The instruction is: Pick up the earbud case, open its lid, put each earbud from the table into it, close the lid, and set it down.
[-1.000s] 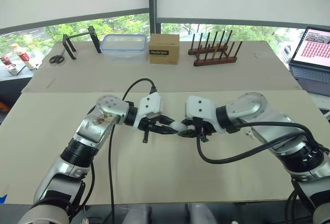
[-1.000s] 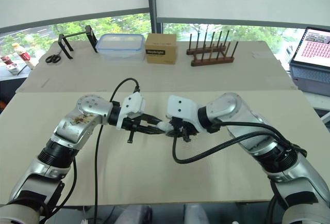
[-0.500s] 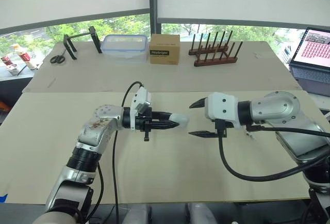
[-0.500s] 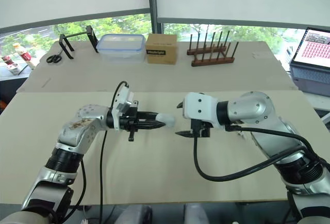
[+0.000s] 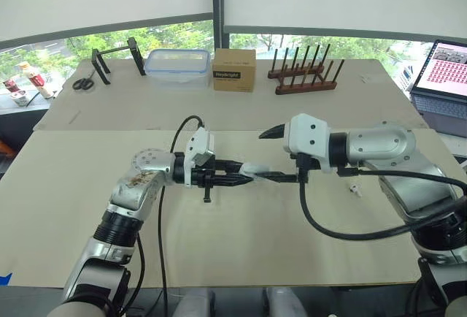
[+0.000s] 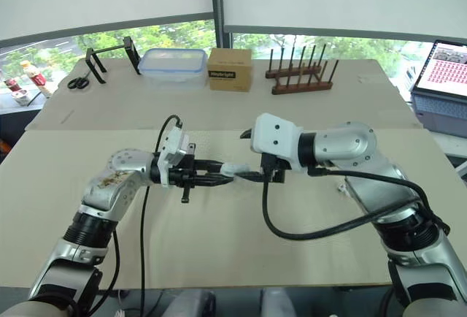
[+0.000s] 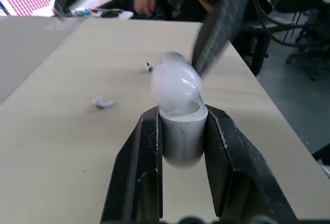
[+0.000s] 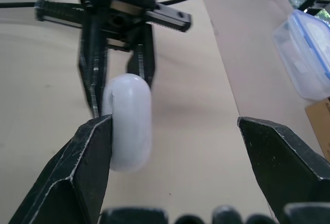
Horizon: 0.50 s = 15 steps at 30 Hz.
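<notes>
My left gripper [image 5: 245,177] is shut on the base of the white earbud case [image 5: 253,172], holding it just above the middle of the table [image 5: 219,244]. In the left wrist view the case [image 7: 178,131] sits between the black fingers [image 7: 147,172], and its rounded lid [image 7: 175,83] looks tilted up. My right gripper [image 5: 261,155] is open: its lower finger lies against the case's lid end and its upper finger stands well above. Two small white earbuds [image 7: 103,102] [image 7: 148,67] lie on the table beyond the case; one earbud [image 5: 354,189] rests below my right forearm.
Along the back table stand a clear lidded container [image 5: 174,65], a cardboard box [image 5: 233,69], a wooden peg rack [image 5: 305,76], a black stand [image 5: 113,58] and scissors [image 5: 82,82]. A laptop [image 5: 441,69] sits at the far right.
My right gripper, which had drawn back to the right half a second ago, has moved left again and its lower finger now touches the case. The left gripper keeps holding the case.
</notes>
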Motion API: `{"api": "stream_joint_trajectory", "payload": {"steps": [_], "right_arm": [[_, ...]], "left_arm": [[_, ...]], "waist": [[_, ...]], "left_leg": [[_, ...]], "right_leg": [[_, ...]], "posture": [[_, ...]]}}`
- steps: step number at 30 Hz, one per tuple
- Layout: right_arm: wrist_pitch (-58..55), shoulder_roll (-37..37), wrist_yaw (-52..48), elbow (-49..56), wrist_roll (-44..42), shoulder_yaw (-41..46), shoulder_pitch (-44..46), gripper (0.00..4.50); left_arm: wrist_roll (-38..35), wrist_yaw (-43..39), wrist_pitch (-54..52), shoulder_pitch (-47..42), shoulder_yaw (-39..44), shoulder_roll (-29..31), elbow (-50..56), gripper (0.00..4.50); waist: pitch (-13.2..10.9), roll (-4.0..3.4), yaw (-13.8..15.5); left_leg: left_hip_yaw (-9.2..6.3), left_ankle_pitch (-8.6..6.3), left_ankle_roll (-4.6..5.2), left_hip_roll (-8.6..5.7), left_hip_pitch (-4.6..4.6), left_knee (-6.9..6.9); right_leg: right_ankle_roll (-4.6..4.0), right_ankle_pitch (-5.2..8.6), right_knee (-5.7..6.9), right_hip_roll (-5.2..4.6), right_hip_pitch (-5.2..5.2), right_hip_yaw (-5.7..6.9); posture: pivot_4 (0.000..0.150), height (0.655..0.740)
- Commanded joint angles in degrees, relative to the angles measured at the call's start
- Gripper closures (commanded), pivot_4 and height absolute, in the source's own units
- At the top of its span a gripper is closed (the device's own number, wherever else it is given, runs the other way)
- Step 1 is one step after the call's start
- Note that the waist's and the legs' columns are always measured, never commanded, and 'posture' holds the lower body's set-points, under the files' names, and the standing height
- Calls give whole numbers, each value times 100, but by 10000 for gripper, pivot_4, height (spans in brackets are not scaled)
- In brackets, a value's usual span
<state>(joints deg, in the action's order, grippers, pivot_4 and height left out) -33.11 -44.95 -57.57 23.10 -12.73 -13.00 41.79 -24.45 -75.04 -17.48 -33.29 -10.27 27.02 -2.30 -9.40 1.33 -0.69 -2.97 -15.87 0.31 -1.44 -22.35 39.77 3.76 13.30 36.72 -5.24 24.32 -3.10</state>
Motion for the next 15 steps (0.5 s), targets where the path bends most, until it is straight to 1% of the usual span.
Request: {"api": "stream_joint_trajectory", "payload": {"steps": [1,3,6,8,12,15], "right_arm": [[-252,-5,65,65,-172,323,150,3145],[-357,-56,-24,139,-292,369,118,3145],[-664,-199,-209,479,-714,583,-82,3145],[-649,-266,-168,593,-768,706,-225,3145],[-260,-211,148,792,-858,1436,-1087,3145],[-149,-141,376,1000,-912,1802,-1702,3145]], "left_arm": [[-30,-91,132,-25,-25,6,276,39027],[-27,-52,135,-34,-8,-10,260,39027],[-32,123,120,-50,96,-72,183,39027],[-49,258,120,-28,189,-103,155,39027],[-54,775,291,150,552,-224,86,39027],[-65,1100,377,280,736,-310,120,39027]], "waist": [[0,0,8],[0,0,1],[0,0,7],[0,0,3],[0,1,17],[0,1,26]], "left_leg": [[-1,0,0,0,-1,0],[-1,0,0,0,-1,0],[-1,0,1,1,-1,0],[-1,-1,2,1,-2,0],[-1,-2,3,1,0,3],[-1,-2,4,1,0,2]], "right_leg": [[0,0,0,-1,0,0],[0,0,0,0,0,1],[0,0,0,0,0,0],[0,0,0,0,0,1],[0,0,0,-1,-2,1],[0,0,0,-2,-3,0]], "posture": [[1500,7400],[1500,7400],[1500,7400],[1500,7400],[1500,7400],[1500,7400]]}}
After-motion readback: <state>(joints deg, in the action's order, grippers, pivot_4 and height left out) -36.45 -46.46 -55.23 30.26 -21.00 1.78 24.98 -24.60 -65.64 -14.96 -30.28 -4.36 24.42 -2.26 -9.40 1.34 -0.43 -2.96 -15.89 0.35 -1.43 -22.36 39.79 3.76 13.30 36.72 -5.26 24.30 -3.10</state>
